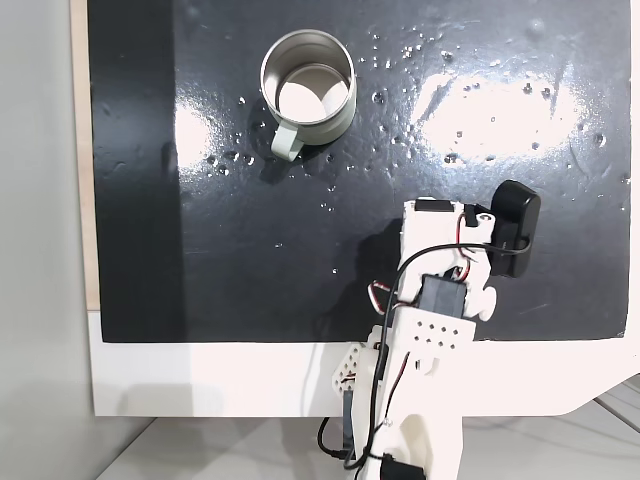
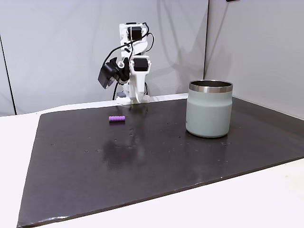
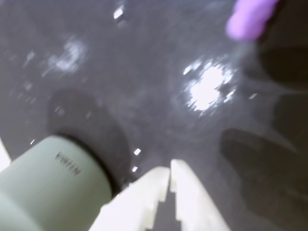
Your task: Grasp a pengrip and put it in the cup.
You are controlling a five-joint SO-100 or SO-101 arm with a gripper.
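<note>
Dark glossy mat (image 1: pixel 200 250) under white arm | fixed view: cup (image 1: pixel 308 82) well beyond claw, nothing between | fixed view: pengrip (image 2: pixel 117 118) lies flat near arm base, cup (image 2: pixel 209 108) apart | wrist view: claw (image 3: pixel 171 168) nearly closed, empty; pengrip (image 3: pixel 250 18) ahead, cup (image 3: pixel 48 183) beside.
</note>
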